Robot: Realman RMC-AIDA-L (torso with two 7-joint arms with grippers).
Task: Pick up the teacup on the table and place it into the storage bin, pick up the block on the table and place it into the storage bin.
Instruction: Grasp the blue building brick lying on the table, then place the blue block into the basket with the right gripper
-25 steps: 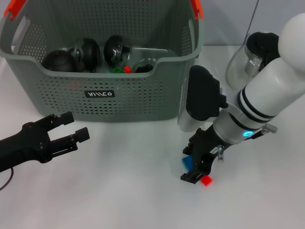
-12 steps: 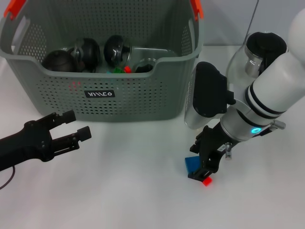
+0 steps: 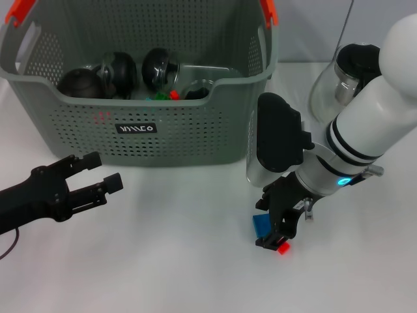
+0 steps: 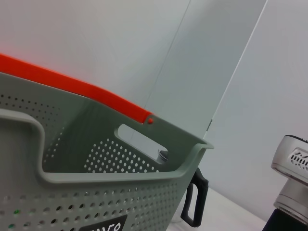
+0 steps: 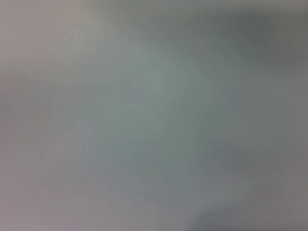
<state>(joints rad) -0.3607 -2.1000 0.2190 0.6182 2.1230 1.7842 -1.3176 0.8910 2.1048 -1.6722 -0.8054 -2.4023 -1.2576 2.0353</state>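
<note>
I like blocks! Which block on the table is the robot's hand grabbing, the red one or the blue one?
The blue block: the right hand sits right over it. The red block lies just beside, farther from the storage bin.

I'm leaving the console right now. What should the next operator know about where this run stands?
Right gripper: low over the table in front of the storage bin's right corner, at a blue block and a red block; grasp cannot be confirmed.
Left gripper: jaws open, nothing in them, hovering in front of the storage bin.
Bin already holds dark round items and small coloured pieces. No teacup visible on the table; a glass teapot stands right of the bin.
Still to do: carry a block into the bin.
</note>
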